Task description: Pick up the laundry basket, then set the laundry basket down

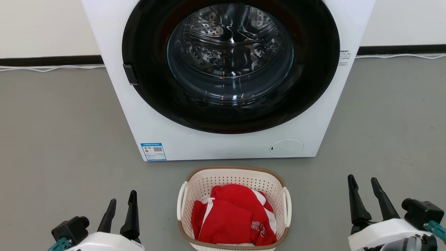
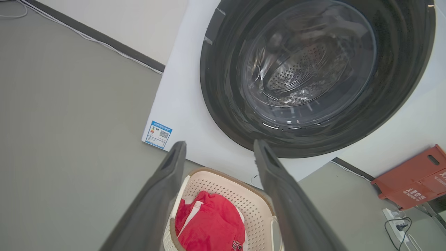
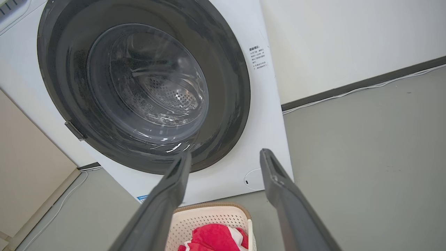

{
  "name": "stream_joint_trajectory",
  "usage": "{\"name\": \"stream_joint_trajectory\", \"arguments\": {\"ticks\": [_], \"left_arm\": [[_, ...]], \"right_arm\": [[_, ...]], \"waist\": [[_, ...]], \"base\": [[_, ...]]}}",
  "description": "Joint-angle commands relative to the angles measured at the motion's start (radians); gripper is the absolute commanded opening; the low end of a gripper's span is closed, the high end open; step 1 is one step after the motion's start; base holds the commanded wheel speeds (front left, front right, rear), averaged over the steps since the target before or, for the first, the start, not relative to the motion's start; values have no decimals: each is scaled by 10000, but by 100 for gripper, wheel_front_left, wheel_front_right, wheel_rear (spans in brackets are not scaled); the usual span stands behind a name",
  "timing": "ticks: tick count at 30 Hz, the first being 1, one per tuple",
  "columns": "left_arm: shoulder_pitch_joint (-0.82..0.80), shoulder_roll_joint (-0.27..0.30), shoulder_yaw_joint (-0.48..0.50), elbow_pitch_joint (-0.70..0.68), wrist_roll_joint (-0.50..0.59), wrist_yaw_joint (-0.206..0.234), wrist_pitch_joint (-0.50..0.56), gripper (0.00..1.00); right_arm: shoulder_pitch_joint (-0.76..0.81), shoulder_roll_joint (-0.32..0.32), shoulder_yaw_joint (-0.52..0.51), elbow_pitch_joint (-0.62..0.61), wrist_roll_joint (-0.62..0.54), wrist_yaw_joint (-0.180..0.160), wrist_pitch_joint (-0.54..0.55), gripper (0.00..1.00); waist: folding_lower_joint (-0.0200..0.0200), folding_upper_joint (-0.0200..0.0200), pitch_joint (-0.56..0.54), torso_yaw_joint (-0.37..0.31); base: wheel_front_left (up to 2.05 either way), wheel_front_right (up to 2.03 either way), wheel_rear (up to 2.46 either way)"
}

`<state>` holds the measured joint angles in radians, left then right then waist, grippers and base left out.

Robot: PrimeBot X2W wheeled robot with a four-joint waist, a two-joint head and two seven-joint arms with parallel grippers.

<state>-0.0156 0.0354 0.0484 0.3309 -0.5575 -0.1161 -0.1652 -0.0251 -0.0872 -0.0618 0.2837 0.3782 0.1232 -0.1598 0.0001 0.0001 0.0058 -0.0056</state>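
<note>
On the grey floor point(image 1: 62, 132), just in front of the white washing machine point(image 1: 223, 148), stands the laundry basket point(image 1: 232, 168): cream, perforated, brown-rimmed, with white side handles and red and white clothing point(image 1: 230, 219) inside. Either side of it, well apart, the left gripper point(image 1: 122, 196) and the right gripper point(image 1: 362, 177) hang with fingers spread, holding nothing. A blue label point(image 1: 153, 151) with a QR code marks the machine's lower corner; its print is illegible.

Laundry basket point(image 1: 223, 181) on floor point(image 1: 62, 139) just before washing machine point(image 1: 209, 143), garment point(image 1: 233, 219) inside basket, wall point(image 1: 45, 24) behind machine
</note>
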Motion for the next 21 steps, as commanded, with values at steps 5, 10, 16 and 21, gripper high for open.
{"name": "stream_joint_trajectory", "arguments": {"ticks": [5,10,16,21], "left_arm": [[-545,116,262,-167,713,-113,-235,100],[-553,124,238,-99,1400,-121,-411,100],[-546,132,223,-85,2061,-129,-586,100],[-541,138,226,-77,2617,-136,-732,100]], "right_arm": [[-386,-163,196,-172,-806,60,-289,100],[-378,-172,163,-136,-1548,63,-465,100],[-366,-175,175,-99,-2312,67,-640,100],[-377,-178,191,-89,-2948,70,-786,100]], "waist": [[0,-1,30,-6],[0,-1,42,-13],[0,-1,43,-23],[0,-1,67,-53]], "base": [[0,0,0],[0,0,0],[0,0,0],[0,0,0]]}}
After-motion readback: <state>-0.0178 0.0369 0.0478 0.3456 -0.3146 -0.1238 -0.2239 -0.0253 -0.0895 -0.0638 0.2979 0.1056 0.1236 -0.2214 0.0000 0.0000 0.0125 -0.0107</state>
